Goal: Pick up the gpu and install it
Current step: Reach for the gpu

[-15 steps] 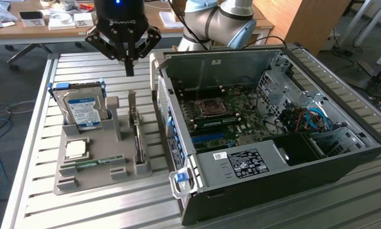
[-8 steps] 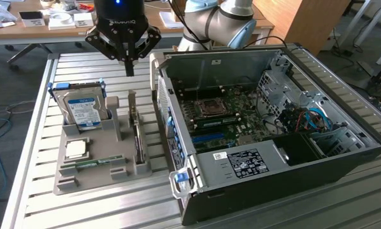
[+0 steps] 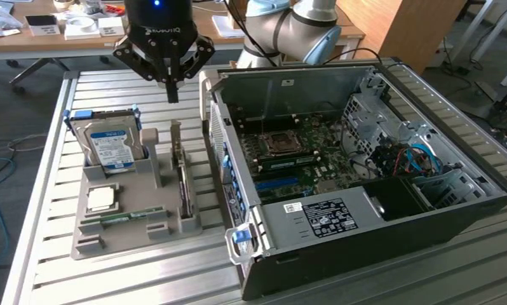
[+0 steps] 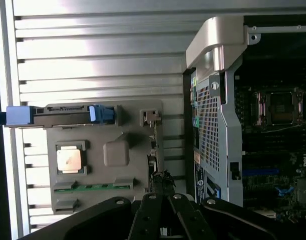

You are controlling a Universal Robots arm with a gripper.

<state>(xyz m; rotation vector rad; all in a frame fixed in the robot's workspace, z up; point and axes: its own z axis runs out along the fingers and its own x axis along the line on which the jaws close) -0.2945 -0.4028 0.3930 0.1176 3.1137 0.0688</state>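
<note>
Tool (image 3: 172,95), closed, hovers above thin dark gpu (image 3: 182,184) standing on edge.

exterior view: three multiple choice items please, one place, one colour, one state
1. The thin dark gpu card stands:
A) on edge in the grey plastic parts holder
B) inside the open black computer case
C) flat on the table
2. The silver hard drive has a label that is:
A) red
B) blue and white
C) yellow
3. The black gripper has jaws that are:
A) wide open
B) shut on the card
C) shut, empty
Answers: 1 A, the card rises from the holder's slot; 2 B, the label shows blue over white; 3 C, they meet with nothing between.
</note>
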